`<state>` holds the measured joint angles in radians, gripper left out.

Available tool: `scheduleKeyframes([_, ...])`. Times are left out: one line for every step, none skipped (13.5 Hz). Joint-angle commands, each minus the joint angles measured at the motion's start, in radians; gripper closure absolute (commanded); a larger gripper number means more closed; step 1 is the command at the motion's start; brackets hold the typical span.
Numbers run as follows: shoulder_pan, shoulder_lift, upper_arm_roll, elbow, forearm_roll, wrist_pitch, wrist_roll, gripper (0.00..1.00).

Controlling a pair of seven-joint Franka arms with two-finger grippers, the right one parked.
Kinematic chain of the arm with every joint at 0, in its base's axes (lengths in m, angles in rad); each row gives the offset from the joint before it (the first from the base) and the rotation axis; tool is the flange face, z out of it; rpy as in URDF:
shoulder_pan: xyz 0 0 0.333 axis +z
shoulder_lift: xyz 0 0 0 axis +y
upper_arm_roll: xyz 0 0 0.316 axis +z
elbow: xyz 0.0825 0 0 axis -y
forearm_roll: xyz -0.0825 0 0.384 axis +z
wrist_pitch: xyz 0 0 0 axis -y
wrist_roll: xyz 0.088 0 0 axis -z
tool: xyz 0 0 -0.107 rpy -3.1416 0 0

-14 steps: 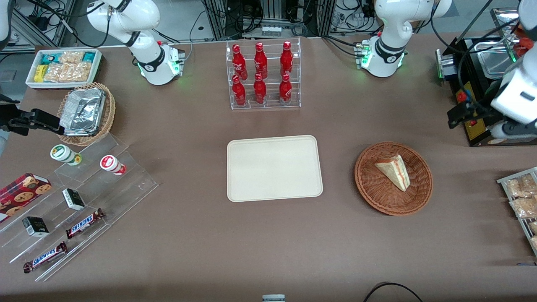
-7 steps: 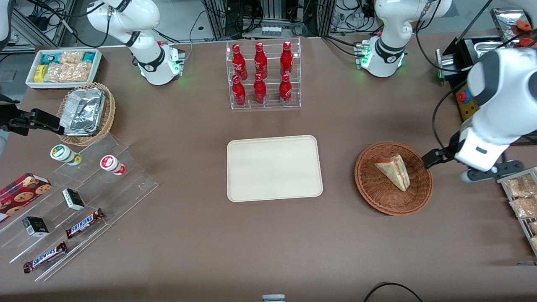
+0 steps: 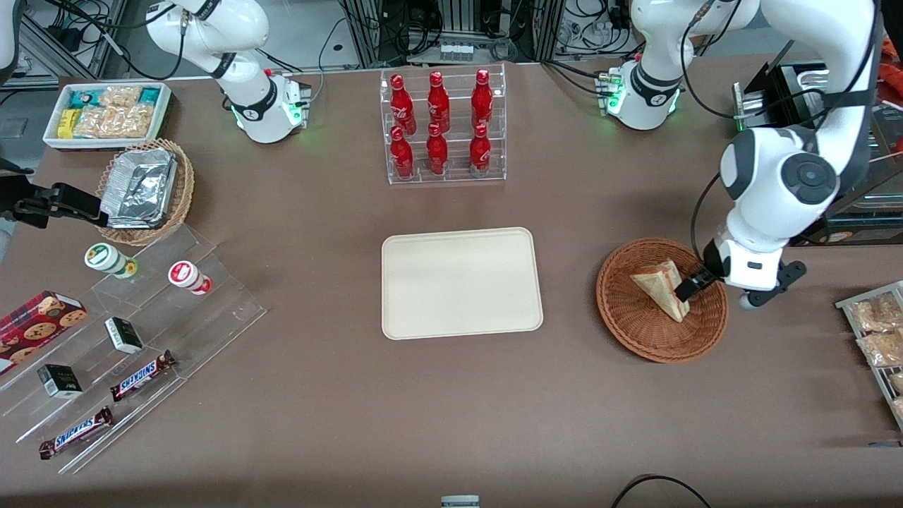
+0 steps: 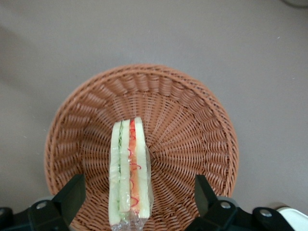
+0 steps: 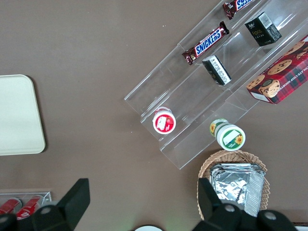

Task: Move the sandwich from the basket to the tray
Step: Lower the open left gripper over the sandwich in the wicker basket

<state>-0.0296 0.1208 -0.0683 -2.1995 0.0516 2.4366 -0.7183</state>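
The sandwich, a pale wedge in clear wrap with red and green filling, stands on edge in the round reddish-brown basket. My left gripper hangs over the part of the basket toward the working arm's end, open. In the left wrist view the gripper straddles the sandwich, its black fingers wide apart on either side and touching neither the sandwich nor the basket. The cream tray lies flat at mid-table beside the basket, with nothing on it.
A clear rack of red bottles stands farther from the camera than the tray. A wire rack of snack packets and a black appliance flank the basket at the working arm's end. Acrylic steps with snacks lie toward the parked arm's end.
The left arm has swung in from the working arm's end of the table and come down over the basket, bringing the open gripper astride the sandwich. The sandwich has not moved.
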Motion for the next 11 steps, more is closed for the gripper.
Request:
scheduleKeyframes([-0.023,-0.003,0.001,-0.052,-0.004,0.041,-0.044,0.0])
scheduleKeyframes([-0.023,0.008,0.001,-0.062,-0.004,0.042,-0.044,0.0])
scheduleKeyframes([-0.023,0.013,0.001,-0.075,-0.006,0.057,-0.044,0.0])
scheduleKeyframes([-0.023,0.019,0.001,-0.095,-0.006,0.082,-0.046,0.0])
scheduleKeyframes([-0.023,0.028,0.001,-0.114,-0.006,0.114,-0.044,0.0])
scheduleKeyframes([-0.023,0.048,0.001,-0.133,-0.006,0.163,-0.046,0.0])
scheduleKeyframes([-0.023,0.069,0.001,-0.147,-0.006,0.204,-0.046,0.0])
scheduleKeyframes([-0.023,0.088,0.001,-0.158,-0.006,0.235,-0.046,0.0])
scheduleKeyframes([-0.023,0.106,0.001,-0.167,-0.006,0.269,-0.046,0.06])
scheduleKeyframes([-0.023,0.124,0.001,-0.169,-0.006,0.286,-0.047,0.21])
scheduleKeyframes([-0.023,0.129,0.001,-0.169,-0.006,0.286,-0.046,0.56])
